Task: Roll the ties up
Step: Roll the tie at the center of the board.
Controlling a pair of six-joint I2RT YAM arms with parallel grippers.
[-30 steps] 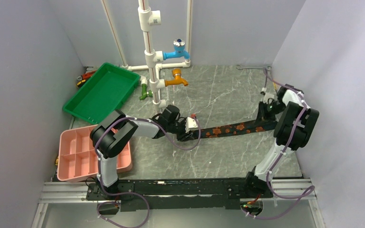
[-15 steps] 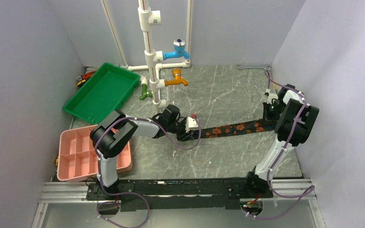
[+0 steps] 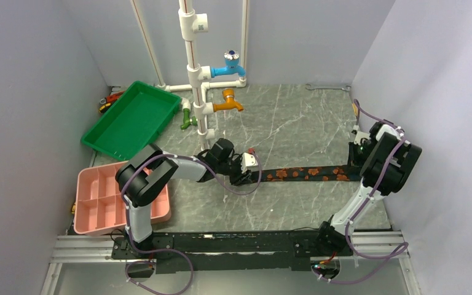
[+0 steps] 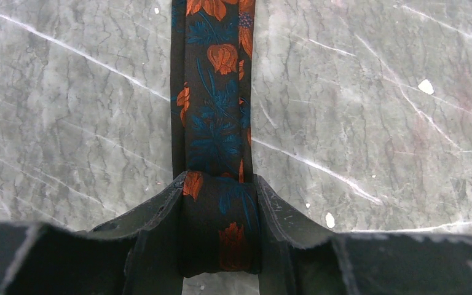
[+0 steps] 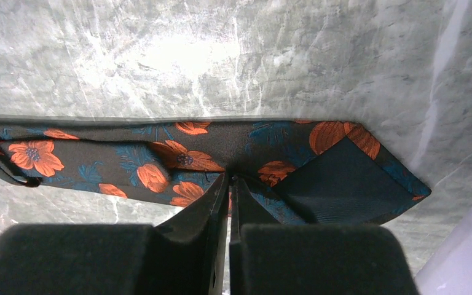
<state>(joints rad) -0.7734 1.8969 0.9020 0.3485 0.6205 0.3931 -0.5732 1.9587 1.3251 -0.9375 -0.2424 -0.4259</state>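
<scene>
The left gripper (image 4: 219,182) clamps the folded end of a black, orange-flowered fabric necktie (image 3: 301,173) stretched flat mid-bench. The right gripper (image 5: 228,181) pinches its pointed end near the right edge. A green plastic tray (image 3: 132,120) sits in the far-left corner.

**Left arm** (image 3: 160,167): elbow folded above its base, forearm stretched low and to the right. The left gripper (image 4: 218,184) is clamped across the width of the tie (image 4: 216,123), one jaw on each edge. **Right arm** (image 3: 384,165): lower link rising steeply from its base, elbow folded high, wrist turned down. The right gripper (image 5: 228,184) has its jaws almost together, pinching the tie's near edge by the pointed end.
</scene>
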